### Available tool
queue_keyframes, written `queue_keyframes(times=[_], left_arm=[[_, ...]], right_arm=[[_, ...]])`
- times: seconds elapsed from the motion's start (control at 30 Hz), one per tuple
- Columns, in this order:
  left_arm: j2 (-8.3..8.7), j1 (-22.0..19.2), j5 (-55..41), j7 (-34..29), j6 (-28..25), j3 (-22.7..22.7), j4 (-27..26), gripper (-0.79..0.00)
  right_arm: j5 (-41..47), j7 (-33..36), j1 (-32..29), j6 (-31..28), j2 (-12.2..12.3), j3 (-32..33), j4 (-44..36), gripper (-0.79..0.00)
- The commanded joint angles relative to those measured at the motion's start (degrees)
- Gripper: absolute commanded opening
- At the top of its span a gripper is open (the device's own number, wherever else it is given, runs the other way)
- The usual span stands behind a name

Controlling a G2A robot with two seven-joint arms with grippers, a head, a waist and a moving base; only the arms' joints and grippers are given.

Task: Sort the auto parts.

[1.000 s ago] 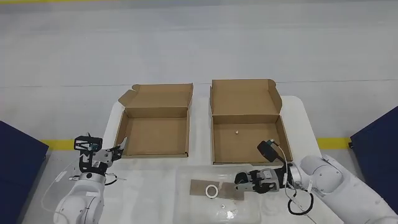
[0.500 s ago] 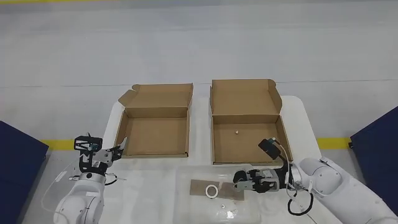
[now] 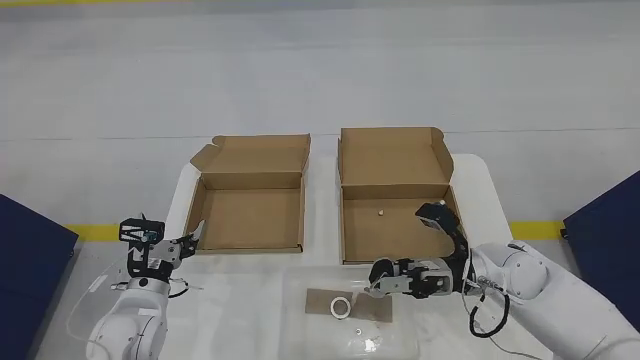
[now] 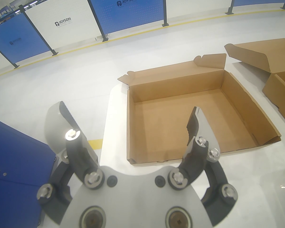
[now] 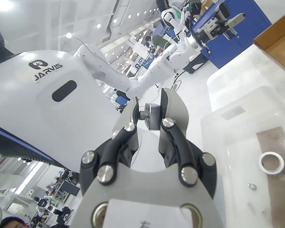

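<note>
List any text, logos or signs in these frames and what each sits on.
White partition panels: a logo and a one-word brand mark on each, legible.
Blue partition panel: the same mark, fainter.
White label behind the right gripper: cut off by the frame edge, unreadable.
Far sign in the hall: partly hidden, a logo and "JOY" legible.
Both cardboard boxes: no print seen.

White partition panels (image 4: 125, 3) each carry a dark logo with one printed word.
</note>
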Motion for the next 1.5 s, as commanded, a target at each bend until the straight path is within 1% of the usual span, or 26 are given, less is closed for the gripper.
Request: queue_keyframes(times=[0.0,0.07,0.47,0.57,0.67,0.73,0.93,1.1,1.23,1.47], left_arm=[[0.0,0.0,0.0,0.0,0.0,0.0,0.0,0.0],[0.0,0.0,0.0,0.0,0.0,0.0,0.0,0.0],[0.0,0.0,0.0,0.0,0.0,0.0,0.0,0.0],[0.0,0.0,0.0,0.0,0.0,0.0,0.0,0.0],[0.0,0.0,0.0,0.0,0.0,0.0,0.0,0.0],[0.0,0.0,0.0,0.0,0.0,0.0,0.0,0.0],[0.0,0.0,0.0,0.0,0.0,0.0,0.0,0.0],[0.0,0.0,0.0,0.0,0.0,0.0,0.0,0.0],[0.0,0.0,0.0,0.0,0.0,0.0,0.0,0.0],[0.0,0.0,0.0,0.0,0.0,0.0,0.0,0.0]], right_arm=[[1.7,0.42,0.82,0.42,0.18,-0.5,-0.88,-0.785],[2.73,0.75,1.32,0.75,0.28,-0.8,-1.21,-0.785],[2.73,0.75,1.32,0.75,0.28,-0.8,-1.21,-0.785],[3.73,-0.64,1.11,1.43,0.03,-0.26,-2.57,-0.785],[8.29,0.9,0.94,0.92,-0.19,0.46,-3.91,-0.785],[11.77,1.75,1.11,1.77,-0.3,1.06,-5.59,-0.785],[20.98,5.64,1.56,5.65,-0.71,3.59,-9.39,-0.785],[26.31,8.79,1.95,8.8,-1.46,5.96,-10.15,-0.785],[28.95,10.5,2.34,10.53,-2.17,7.29,-10.04,-0.785],[28.95,10.5,2.34,10.53,-2.17,7.29,-10.04,-0.785]])
